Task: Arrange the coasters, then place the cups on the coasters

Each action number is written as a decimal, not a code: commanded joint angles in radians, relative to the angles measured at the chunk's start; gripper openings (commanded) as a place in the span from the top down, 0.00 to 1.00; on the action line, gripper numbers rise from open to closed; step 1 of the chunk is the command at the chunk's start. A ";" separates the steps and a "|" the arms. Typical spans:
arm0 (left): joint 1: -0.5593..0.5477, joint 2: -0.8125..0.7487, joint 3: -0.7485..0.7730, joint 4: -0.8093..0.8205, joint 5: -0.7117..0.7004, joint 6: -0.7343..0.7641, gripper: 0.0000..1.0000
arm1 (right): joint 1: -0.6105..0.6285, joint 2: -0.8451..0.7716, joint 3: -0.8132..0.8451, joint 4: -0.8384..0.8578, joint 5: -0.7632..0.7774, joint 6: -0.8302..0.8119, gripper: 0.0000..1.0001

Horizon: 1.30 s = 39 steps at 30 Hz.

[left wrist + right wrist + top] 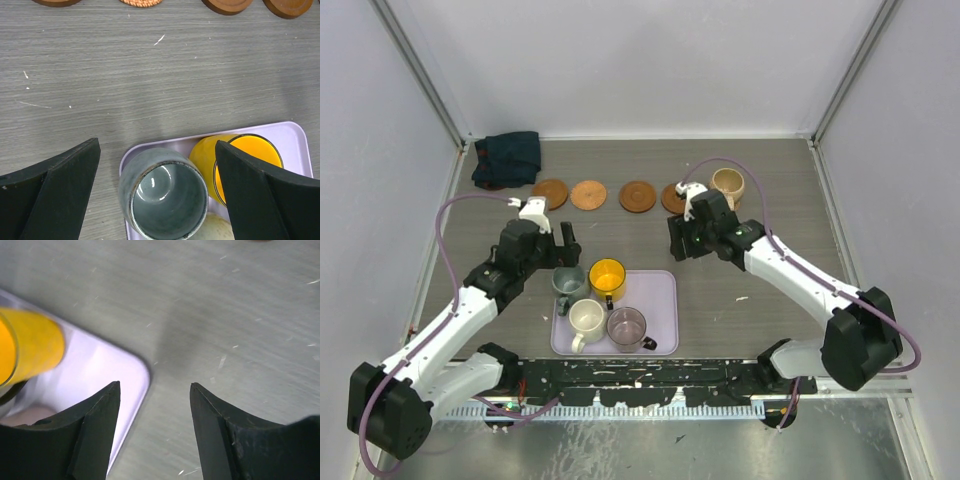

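Grey-green cup (163,200) lies between and just below left gripper (156,147), jaws wide apart, empty. Right gripper (155,387) parted, empty, farther off.

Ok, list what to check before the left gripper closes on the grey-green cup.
1. Left gripper open: ok.
2. Grey-green cup upright between its fingers: ok.
3. Clearance from the yellow cup: cannot tell; one finger overlaps it in the wrist view.
4. Bare coasters waiting in the row: ok, three fully visible.
5. Right gripper open and empty: ok.
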 commanded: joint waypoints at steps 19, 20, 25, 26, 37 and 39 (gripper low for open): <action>-0.069 -0.110 -0.024 -0.095 0.028 -0.022 0.01 | 0.239 -0.181 -0.051 -0.206 -0.438 -0.054 0.39; -0.074 -0.116 -0.026 -0.099 0.022 -0.022 0.01 | 0.250 -0.207 -0.053 -0.205 -0.440 -0.048 0.38; -0.092 -0.132 -0.026 -0.108 0.016 -0.020 0.02 | 0.304 -0.260 -0.071 -0.237 -0.354 0.035 0.33; -0.096 -0.131 -0.025 -0.107 0.014 -0.016 0.02 | 0.330 -0.268 -0.082 -0.231 -0.337 0.059 0.31; -0.116 -0.148 -0.027 -0.110 -0.015 0.000 0.02 | 0.624 -0.199 -0.189 -0.115 -0.101 0.247 0.27; -0.118 -0.156 -0.032 -0.113 -0.016 -0.006 0.02 | 0.646 -0.182 -0.197 -0.086 -0.098 0.255 0.28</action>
